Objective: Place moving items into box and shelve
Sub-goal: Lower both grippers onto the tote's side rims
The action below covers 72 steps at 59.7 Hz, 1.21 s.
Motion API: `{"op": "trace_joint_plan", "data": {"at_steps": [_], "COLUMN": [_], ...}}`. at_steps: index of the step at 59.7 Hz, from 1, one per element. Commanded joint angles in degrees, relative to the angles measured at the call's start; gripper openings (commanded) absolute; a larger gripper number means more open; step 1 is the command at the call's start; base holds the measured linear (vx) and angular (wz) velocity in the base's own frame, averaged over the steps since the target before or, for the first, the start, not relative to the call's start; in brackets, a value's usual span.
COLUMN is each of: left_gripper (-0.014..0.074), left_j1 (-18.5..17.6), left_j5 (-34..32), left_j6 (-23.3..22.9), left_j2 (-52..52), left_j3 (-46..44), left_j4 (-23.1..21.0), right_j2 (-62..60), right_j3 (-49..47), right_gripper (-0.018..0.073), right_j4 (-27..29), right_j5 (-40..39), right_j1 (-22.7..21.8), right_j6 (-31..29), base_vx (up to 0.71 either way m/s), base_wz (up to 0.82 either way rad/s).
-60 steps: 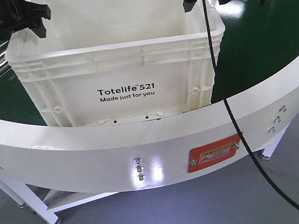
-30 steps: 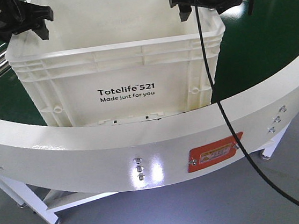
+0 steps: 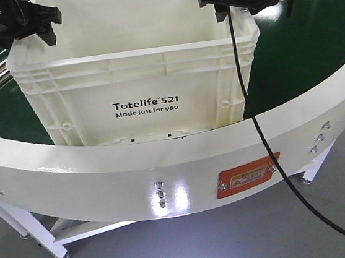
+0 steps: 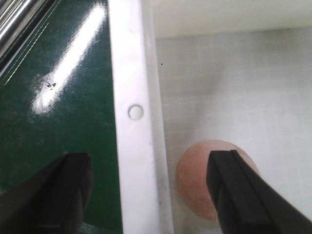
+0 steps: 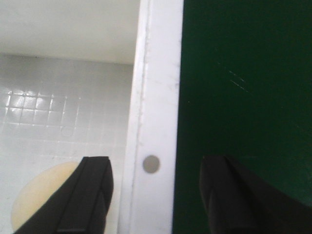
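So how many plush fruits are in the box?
2: pinkish-brown fruit by the left wall of the box; pale yellow fruit by its right wall. Others may be hidden.

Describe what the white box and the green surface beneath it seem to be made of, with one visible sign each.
The box: moulded plastic, satin white; it shows ribbed rim bands, moulded stiffening ribs and printed lettering. The green surface: smooth and glossy, with bright streaks of reflected light; probably a coated belt or sheet, though the exact material stays open.
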Motion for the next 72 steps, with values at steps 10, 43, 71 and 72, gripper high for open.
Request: {"op": "trace_joint_plan", "data": {"at_steps": [10, 43, 71, 72], "left_gripper": [0.0437, 0.0161, 0.0157, 0.0158], "left_j1": [-0.12, -0.12, -0.12, -0.12], "left_j5": [-2.3, -2.16, -4.62, -4.77], "left_j6": [-0.41, -0.41, -0.24, -0.24], "left_j2": [-3.13, -3.13, -5.36, -5.73], "left_j3": [-2.02, -2.02, -2.02, -2.02], "left_j4": [-0.16, -0.16, 0.05, 0.0], "right_j2": [-3.55, -3.55, -6.34, -6.63], "right_j3": [-1.93, -1.93, -1.93, -1.93], "right_gripper": [0.0356, 0.016, 0.0134, 0.0134], "right_j4": [0.26, 0.26, -0.22, -0.22], "right_j5": [-2.49, -2.13, -3.13, -3.13], "right_j1": [-0.35, -0.35, -0.17, -0.17], "right_j6": [0.17, 0.17, -1.32, -1.37], "base_vx": [0.0, 0.0, 0.0, 0.0], "base_wz": [0.0, 0.0, 0.0, 0.0]}}
